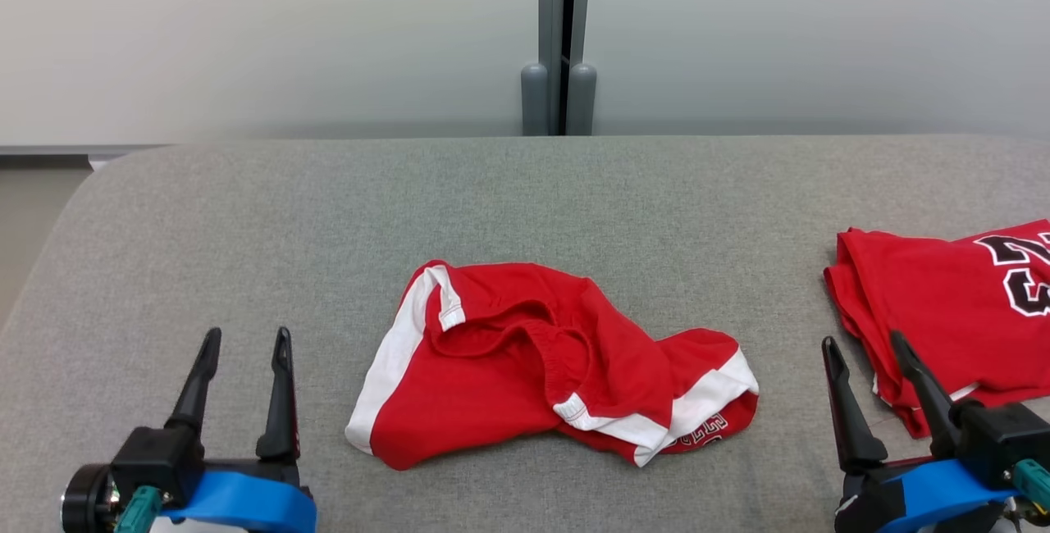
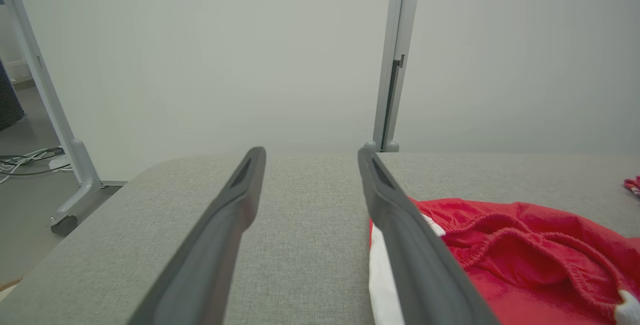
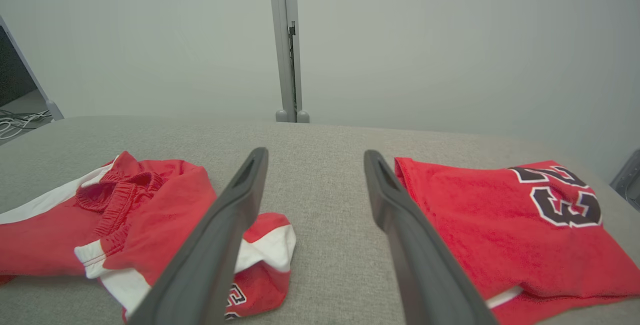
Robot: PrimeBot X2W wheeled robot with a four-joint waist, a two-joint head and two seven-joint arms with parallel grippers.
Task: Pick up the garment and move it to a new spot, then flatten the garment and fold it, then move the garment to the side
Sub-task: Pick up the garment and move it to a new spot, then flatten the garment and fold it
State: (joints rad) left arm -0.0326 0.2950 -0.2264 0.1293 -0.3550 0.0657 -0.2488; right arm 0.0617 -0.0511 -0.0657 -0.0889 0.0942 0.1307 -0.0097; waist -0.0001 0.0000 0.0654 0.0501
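Shorts (image 1: 541, 361), red with white stripes, in a crumpled heap mid-table, between the grippers and touching neither. Not flattened, not folded, not set aside; judged an early stage, with nearly everything left. Left gripper (image 1: 248, 334) spread wide, empty. Right gripper (image 1: 862, 339) likewise wide and empty, near a folded red shirt (image 1: 943, 303). Grey fabric table (image 1: 246, 213), rounded corner. Behind, pale wall panels (image 1: 246, 25) and a grey post (image 1: 558, 25).
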